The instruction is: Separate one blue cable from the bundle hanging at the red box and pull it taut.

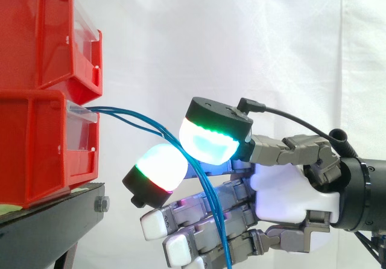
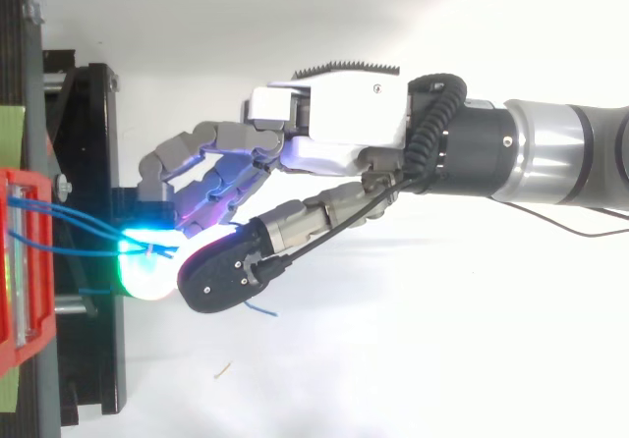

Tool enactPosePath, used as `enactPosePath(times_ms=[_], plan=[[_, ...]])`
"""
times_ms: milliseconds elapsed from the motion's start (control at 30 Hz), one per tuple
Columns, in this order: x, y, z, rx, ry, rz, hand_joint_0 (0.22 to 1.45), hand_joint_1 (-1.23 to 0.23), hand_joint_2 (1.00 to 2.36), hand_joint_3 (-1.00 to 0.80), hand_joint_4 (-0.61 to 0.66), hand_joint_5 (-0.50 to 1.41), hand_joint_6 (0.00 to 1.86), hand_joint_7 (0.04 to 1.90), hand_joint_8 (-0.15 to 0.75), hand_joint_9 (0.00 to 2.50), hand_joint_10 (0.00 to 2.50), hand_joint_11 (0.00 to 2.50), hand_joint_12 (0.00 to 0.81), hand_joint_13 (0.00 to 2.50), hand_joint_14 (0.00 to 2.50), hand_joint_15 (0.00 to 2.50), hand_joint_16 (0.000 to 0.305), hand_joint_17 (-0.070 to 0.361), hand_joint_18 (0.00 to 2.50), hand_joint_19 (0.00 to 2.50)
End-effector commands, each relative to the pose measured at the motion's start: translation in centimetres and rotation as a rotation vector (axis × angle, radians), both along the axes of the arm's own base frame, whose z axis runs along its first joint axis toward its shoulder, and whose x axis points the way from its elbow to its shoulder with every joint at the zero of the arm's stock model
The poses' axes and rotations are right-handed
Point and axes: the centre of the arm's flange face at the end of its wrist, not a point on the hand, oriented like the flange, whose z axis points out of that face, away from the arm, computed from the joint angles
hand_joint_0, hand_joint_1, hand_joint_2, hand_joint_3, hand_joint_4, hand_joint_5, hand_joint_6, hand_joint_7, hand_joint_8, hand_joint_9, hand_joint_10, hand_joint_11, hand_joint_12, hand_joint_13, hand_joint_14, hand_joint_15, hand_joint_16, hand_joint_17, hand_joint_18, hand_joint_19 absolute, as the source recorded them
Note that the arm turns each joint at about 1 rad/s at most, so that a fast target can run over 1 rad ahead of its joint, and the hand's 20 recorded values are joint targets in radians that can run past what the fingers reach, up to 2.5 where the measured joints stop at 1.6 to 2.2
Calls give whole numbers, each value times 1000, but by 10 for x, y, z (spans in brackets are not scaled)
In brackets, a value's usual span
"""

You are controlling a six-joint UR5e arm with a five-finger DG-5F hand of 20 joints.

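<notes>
Hand (image 1: pixel 283 190) comes in from the right, palm toward the bins. Fingers (image 1: pixel 160 169) curled. Two glowing pads, one cyan-green and one white with a red-green edge, are closed together on the cables (image 1: pixel 129 110). Cannot tell how many strands are caught between them. The other fingers bend below, and the cables run down across them. The blue cables leave the front of the lower red bin (image 1: pixel 36 142), arc right and downward to the pads, then hang slack toward the bottom edge. Top view: one loose blue end (image 2: pixel 260 308) sticks out beside the dark fingertip. Upper bin (image 1: pixel 42 34) is stacked on the lower. Both sit on the black stand (image 1: pixel 48 227). White curtain (image 1: pixel 241 40) behind.
</notes>
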Motion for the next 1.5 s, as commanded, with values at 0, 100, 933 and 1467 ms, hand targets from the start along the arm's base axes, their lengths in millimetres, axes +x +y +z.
enactPosePath(times_ms=[0, 100, 933, 1467], plan=[[0, 0, 0, 0, 1, 1, 627, -652, 1011, -328, 188, -178, 760, 965, 327, 697, 13, 502, 370, 894, 14, 427, 41, 92, 816, 373], [0, 0, 0, 0, -2, 1, 582, -558, 1004, -439, 206, -171, 755, 985, 331, 700, 17, 507, 376, 895, 16, 438, 42, 95, 812, 387], [9, -3, 18, -115, -17, -7, 612, -763, 1011, -312, 95, -158, 769, 1028, 317, 763, 16, 526, 379, 933, 17, 474, 43, 96, 850, 417], [6, -4, 16, -120, 16, -7, 611, -588, 1010, -363, 101, -87, 704, 1196, 335, 894, 18, 541, 350, 950, 16, 476, 43, 96, 891, 443]])
